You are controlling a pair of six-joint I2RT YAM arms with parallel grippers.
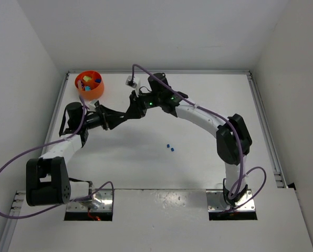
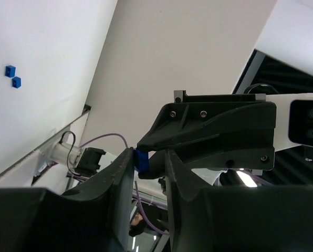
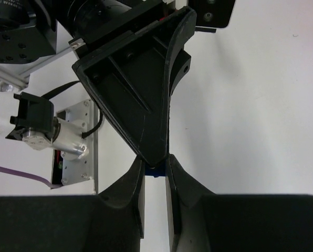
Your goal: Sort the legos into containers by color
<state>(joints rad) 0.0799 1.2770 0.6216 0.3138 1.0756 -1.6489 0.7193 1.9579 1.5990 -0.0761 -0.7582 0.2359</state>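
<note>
Blue lego brick (image 3: 155, 170): held clear of the table, pinched at the tips of the right gripper (image 3: 155, 164). Left gripper (image 2: 149, 160): fingers partly spread, straddling the brick, one touching it. Step, as judged: arm-to-arm handover. Next: left clamps, right lets go, then carry to the orange divided bowl (image 1: 93, 95). Two blue pieces (image 1: 170, 147) lie on the table.

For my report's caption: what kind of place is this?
Probably a robot test cell: a white table enclosed by white walls, two cabled arms bolted to it, an orange bowl of legos.
</note>
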